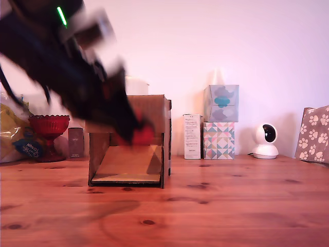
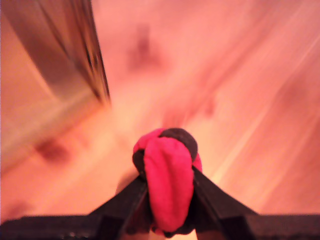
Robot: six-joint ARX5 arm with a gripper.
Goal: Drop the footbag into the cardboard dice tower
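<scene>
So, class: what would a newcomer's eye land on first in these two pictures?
First, the blurred black arm sweeping down from the exterior view's upper left, its gripper squeezing a red and black footbag. Next, the open-fronted cardboard box mid-table with its sloped ramp, right behind the footbag.

Looks like a home: knotty pine worktop (image 1: 231, 206), stacked patterned tissue boxes (image 1: 220, 122), red glass goblet (image 1: 49, 135), small white security camera (image 1: 266, 141), paw-print cushion (image 1: 313, 135).

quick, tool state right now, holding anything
Tool: closed on the small soft red and black fabric footbag, squeezed between both fingers.
</scene>
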